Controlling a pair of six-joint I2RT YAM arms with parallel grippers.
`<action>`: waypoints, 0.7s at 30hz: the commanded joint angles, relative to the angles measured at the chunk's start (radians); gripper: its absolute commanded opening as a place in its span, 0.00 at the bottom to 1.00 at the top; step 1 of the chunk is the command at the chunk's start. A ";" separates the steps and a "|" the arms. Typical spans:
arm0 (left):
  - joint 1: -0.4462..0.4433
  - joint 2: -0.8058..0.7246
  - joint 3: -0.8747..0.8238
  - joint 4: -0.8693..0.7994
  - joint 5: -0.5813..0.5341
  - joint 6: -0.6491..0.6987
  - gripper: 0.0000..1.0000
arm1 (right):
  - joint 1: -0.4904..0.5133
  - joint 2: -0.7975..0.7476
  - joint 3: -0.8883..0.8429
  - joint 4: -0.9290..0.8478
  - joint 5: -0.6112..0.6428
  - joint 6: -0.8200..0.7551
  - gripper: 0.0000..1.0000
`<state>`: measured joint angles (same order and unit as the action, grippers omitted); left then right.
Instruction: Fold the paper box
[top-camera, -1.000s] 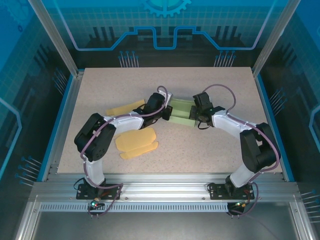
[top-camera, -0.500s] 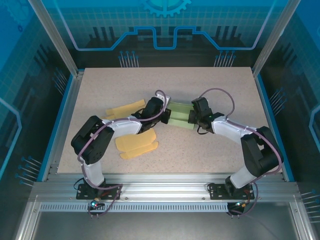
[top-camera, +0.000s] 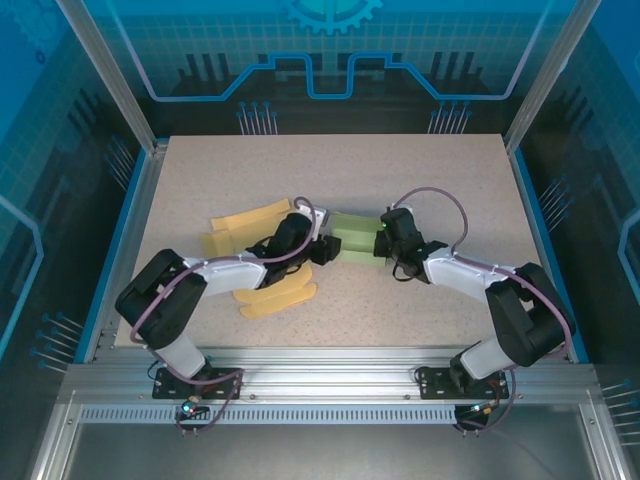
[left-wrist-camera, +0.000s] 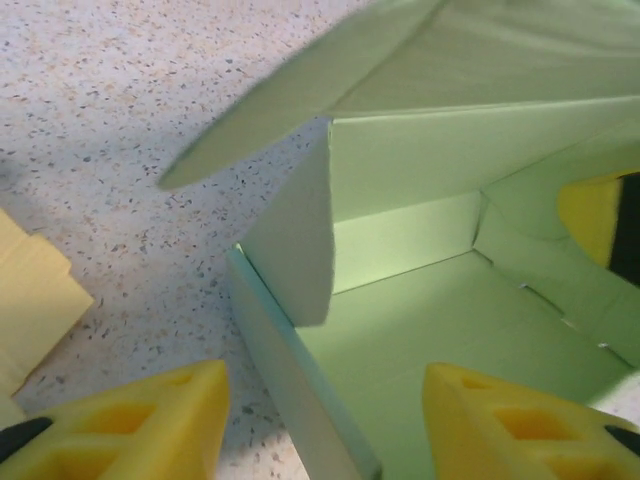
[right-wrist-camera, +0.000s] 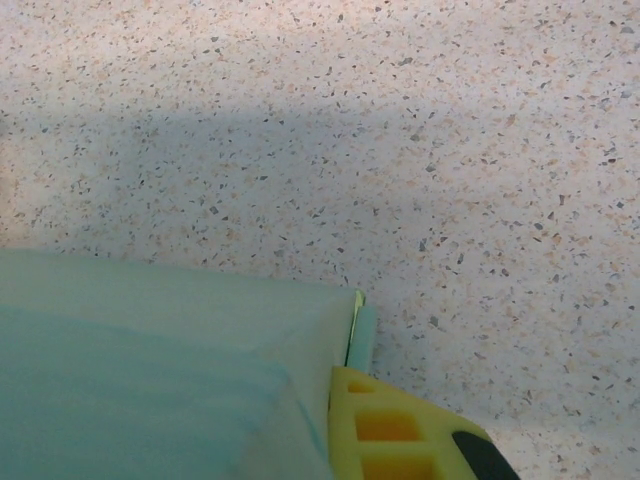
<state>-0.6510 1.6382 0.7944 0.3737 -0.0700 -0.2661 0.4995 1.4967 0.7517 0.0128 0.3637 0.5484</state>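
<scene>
A: Closest to the bases?
B: Flat yellow paper cutout, partly under the left forearm and lying apart from the box.
A: Box?
B: Green paper box, mid-table, open side up, between the two grippers. Long axis runs roughly left–right.
A: Left gripper?
B: Left gripper is released, jaws spread astride the box's left end wall. One finger is outside over the table, the other inside above the floor panel. A flap is lifted above that wall, slanting.
A: Right?
B: Right gripper is at the box's right end. Wrist view has one yellow finger just beside a thin paper edge. A green panel hides the other, but the jaws are clamped on the end wall.
A: Further out?
B: Second yellow cutout, left of the box and beyond the left arm, near but apart.
A: Room?
B: Speckled table runs open from the box to the far and right edges. The cutouts crowd the left side.
</scene>
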 joint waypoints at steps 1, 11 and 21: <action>-0.005 -0.083 -0.046 0.078 0.005 -0.033 0.62 | 0.020 -0.001 -0.026 -0.030 0.029 -0.010 0.04; -0.003 -0.334 -0.028 -0.093 -0.104 -0.054 0.69 | 0.045 -0.012 -0.045 -0.035 0.064 -0.035 0.04; 0.098 -0.176 0.476 -0.497 0.069 -0.048 0.63 | 0.088 -0.044 -0.043 -0.051 0.124 -0.102 0.05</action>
<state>-0.5709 1.3933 1.1763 0.0299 -0.0753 -0.3153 0.5697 1.4731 0.7319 0.0101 0.4515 0.4873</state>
